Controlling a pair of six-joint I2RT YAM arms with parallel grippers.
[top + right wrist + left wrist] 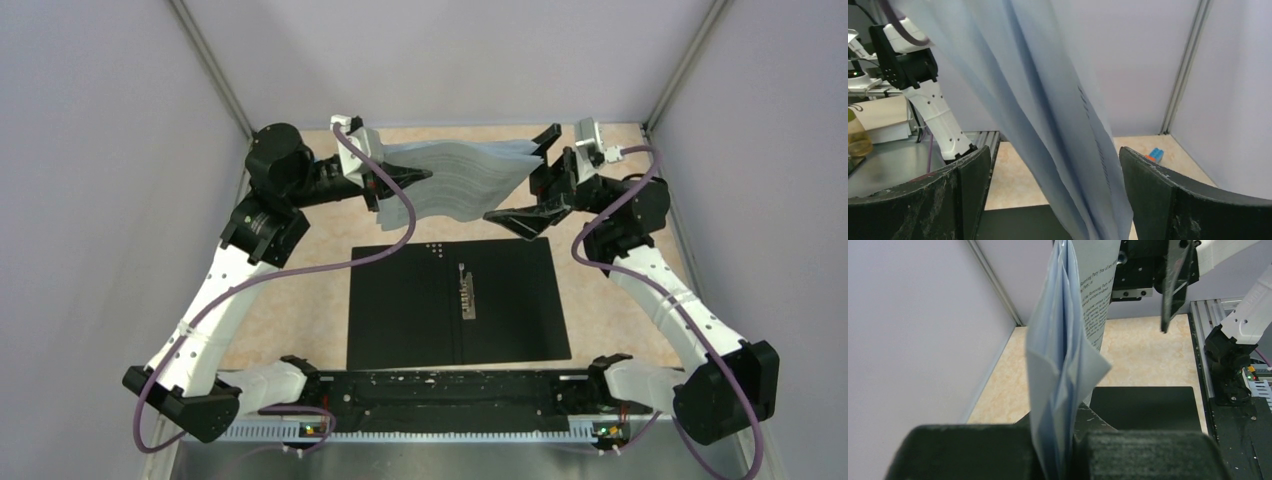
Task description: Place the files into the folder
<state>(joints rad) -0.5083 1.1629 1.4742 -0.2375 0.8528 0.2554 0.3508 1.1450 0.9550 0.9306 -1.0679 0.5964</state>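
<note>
Since the thin flat folder (pixel 455 300) is already lying open on the beige speckled surface (pixel 290 310), black inside up with its small metal spine clip (pixel 466 290) showing, I'd call the prep part sorted. What's left is the actual filing.

The white paper sheets printed with black text (pixel 460 180) are up in the air past the folder's far edge. They're not touching it, and they sag in a wavy curve between the two arms. Left pincer (pixel 1063 450) is clenched on one end of the sheets; its wrist view shows them squeezed right between the pads. Right pincer (pixel 1055 165) is released and spread wide, with the sheets' other end hanging between its fingers, nothing pinched as far as I can tell.

So roughly halfway by my reckoning: papers lifted, none inside yet. The remaining job looks like bringing the bundle over the open folder, laying it flat by the clip, and presumably closing the cover. A small blue-and-orange toy block (pixel 1155 154) sits off by the wall, not involved.
</note>
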